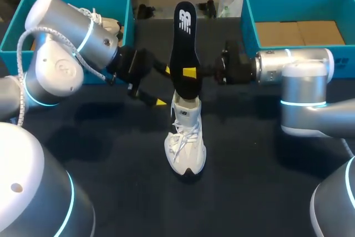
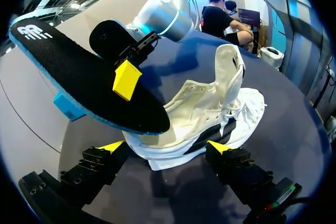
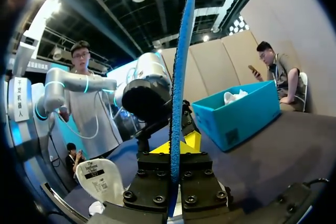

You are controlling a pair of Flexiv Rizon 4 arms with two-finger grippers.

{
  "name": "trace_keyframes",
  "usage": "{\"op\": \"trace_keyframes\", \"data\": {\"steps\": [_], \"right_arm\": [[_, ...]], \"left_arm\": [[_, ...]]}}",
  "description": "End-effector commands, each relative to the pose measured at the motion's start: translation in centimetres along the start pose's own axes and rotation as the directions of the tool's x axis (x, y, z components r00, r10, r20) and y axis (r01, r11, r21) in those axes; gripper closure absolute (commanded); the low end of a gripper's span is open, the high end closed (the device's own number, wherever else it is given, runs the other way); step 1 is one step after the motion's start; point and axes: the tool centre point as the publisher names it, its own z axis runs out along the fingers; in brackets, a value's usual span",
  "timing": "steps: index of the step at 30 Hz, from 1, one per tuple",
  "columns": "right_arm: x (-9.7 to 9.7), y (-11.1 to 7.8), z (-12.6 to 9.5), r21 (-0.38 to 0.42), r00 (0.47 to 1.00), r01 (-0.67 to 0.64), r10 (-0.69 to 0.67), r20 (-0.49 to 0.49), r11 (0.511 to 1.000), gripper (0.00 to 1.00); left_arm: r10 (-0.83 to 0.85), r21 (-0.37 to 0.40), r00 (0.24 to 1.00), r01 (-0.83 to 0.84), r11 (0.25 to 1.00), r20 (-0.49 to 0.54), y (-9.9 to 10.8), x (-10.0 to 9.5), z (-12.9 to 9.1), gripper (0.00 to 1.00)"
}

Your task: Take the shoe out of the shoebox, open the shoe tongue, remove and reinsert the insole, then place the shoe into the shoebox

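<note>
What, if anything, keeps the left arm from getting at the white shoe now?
Probably nothing, so yes: the left gripper is open with the shoe ahead between its fingers. The insole, held by the right gripper, hangs over the shoe but leaves its sides free.

My table (image 1: 249,181) lies dark across the whole frame; brown cardboard (image 1: 299,33) sits flat at upper right.
</note>
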Motion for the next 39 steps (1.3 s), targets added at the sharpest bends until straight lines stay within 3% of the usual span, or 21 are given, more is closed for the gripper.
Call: {"op": "trace_keyframes", "data": {"steps": [1,17,39], "right_arm": [[-0.5,-0.4,0.8,0.004,1.000,-0.002,0.002,-0.007,1.000,1.00],[0.3,-1.5,0.8,0.023,0.999,-0.046,0.046,0.007,0.999,1.00],[0.6,-5.2,0.9,0.038,0.989,-0.142,0.141,0.033,0.989,1.00]], "left_arm": [[-0.004,0.007,1.000,0.004,1.000,-0.006,0.2,-0.2,0.0,0.00],[-0.014,0.021,1.000,0.014,1.000,-0.013,0.2,-0.2,0.2,0.00],[-0.034,0.009,0.999,0.034,0.999,-0.005,0.5,0.2,-0.1,0.00]]}}
